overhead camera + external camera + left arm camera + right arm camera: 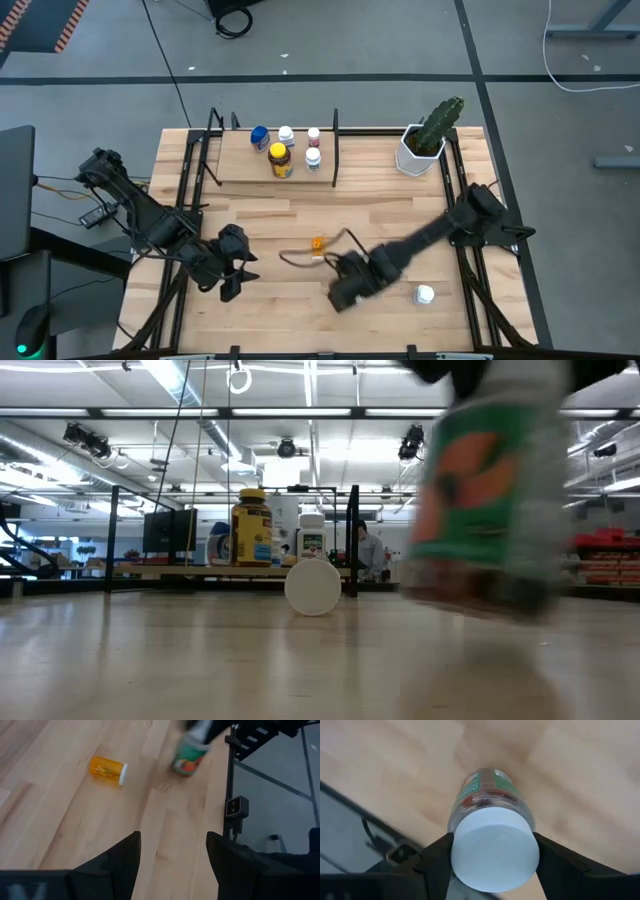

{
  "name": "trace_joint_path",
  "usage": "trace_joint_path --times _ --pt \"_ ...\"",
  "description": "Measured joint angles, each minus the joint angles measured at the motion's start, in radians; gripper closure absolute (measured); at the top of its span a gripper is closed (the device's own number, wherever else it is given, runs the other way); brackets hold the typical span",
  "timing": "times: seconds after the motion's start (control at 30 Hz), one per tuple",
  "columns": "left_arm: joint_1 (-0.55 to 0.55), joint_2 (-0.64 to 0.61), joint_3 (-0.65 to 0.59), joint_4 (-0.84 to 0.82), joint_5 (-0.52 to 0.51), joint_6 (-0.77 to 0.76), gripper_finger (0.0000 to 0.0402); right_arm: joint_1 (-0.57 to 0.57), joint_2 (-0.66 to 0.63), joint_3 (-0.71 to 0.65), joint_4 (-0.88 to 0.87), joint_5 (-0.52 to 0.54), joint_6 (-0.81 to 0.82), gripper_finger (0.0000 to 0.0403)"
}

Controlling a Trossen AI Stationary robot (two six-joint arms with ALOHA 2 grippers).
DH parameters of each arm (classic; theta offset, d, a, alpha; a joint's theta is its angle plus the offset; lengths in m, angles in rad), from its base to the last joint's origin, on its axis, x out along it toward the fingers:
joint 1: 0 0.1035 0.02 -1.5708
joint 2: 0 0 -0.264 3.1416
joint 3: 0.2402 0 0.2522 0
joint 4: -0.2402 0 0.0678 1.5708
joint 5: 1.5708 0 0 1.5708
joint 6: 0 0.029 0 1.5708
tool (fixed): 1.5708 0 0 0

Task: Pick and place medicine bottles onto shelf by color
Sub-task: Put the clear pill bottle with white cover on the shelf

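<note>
Both arms are dark, near black, built of chunky rounded joint housings joined by slimmer straight links. The left arm fills the left side of the overhead frame, its segments knobbly and matte. A thin dark cable loops off its shoulder toward the frame's left edge. The right arm crosses the lower right, with a bulkier block at its elbow and a long smooth forearm. Up close, each gripper's fingers are flat, black, angular plates with a dull finish and bevelled inner edges.
</note>
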Motion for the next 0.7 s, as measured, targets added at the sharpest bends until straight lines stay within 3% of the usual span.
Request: trace_joint_path --times 0.37,0.7 --pt "0.000 -0.059 0.000 -0.025 0.000 -0.023 0.0171 -0.286 0.000 0.000 -0.166 -0.063 -0.425 0.0156" --pt "0.045 -0.058 0.000 -0.023 -0.025 -0.055 0.0171 -0.440 0.000 0.000 -0.062 0.019 -0.740 0.0155"
